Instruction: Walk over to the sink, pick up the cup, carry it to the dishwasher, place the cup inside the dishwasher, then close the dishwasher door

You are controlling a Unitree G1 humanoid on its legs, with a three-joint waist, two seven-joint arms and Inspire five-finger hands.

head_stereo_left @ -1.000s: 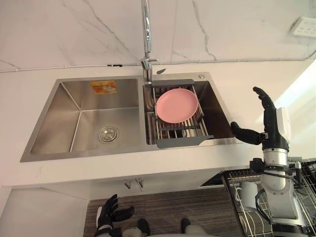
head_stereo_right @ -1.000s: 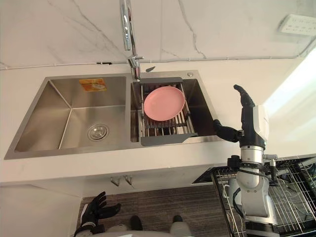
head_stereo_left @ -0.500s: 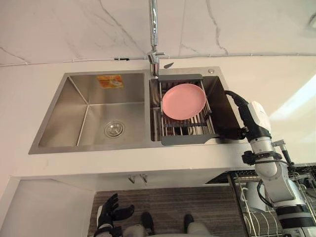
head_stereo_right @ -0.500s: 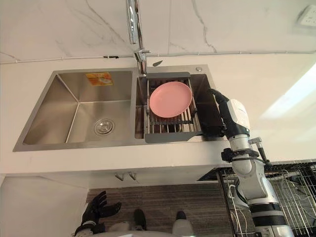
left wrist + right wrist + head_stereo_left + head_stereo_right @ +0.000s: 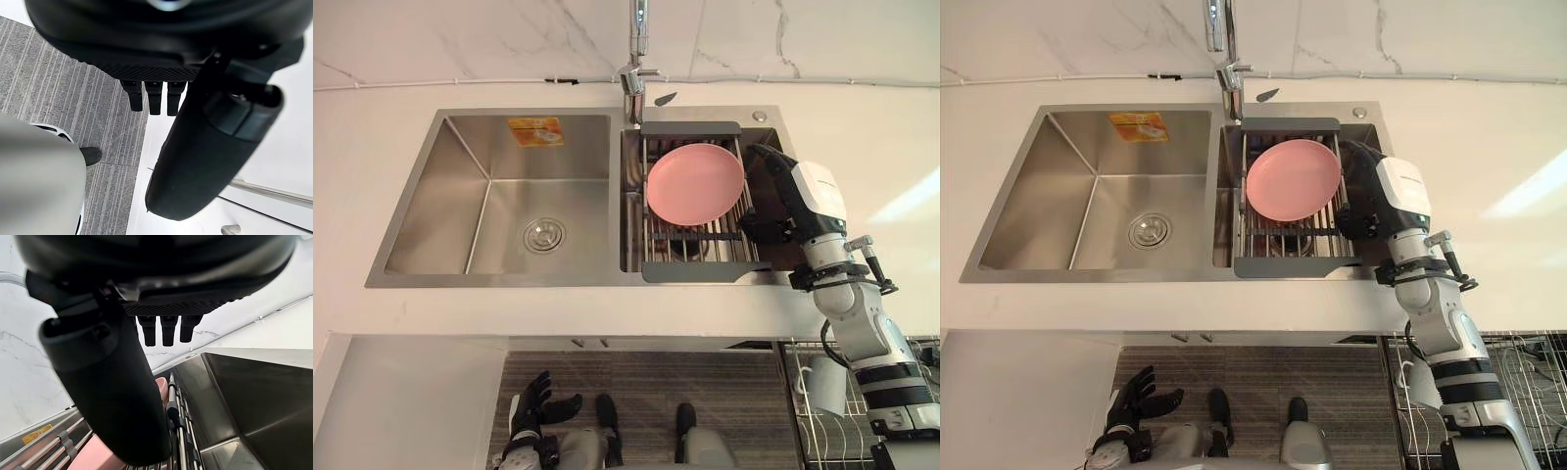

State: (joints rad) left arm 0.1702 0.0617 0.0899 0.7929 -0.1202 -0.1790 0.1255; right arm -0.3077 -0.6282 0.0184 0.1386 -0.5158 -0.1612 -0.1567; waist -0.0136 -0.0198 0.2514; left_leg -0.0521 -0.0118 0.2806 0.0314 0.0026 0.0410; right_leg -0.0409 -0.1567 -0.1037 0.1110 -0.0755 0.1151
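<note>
My right hand (image 5: 771,192) reaches down into the right basin of the steel sink (image 5: 509,127), in the narrow gap between the basin's right wall and a drying rack (image 5: 690,245). Its fingers (image 5: 167,330) are straight and its thumb (image 5: 107,396) stands apart, so it is open and holds nothing. A pink plate (image 5: 695,183) leans in the rack, just left of the hand. A white cup (image 5: 824,384) sits in the dishwasher's wire basket (image 5: 832,431) at the lower right. My left hand (image 5: 533,411) hangs open low at the left, over the floor.
The tap (image 5: 636,59) rises behind the divider between the two basins. The left basin has a drain (image 5: 544,235) and a sticker on its back wall. White counter surrounds the sink, with a marble wall behind it. Cabinet fronts stand below the counter edge.
The camera has shifted over the sink. My right hand has come down from above the counter's right side into the right basin beside the rack. The left hand stays low.
</note>
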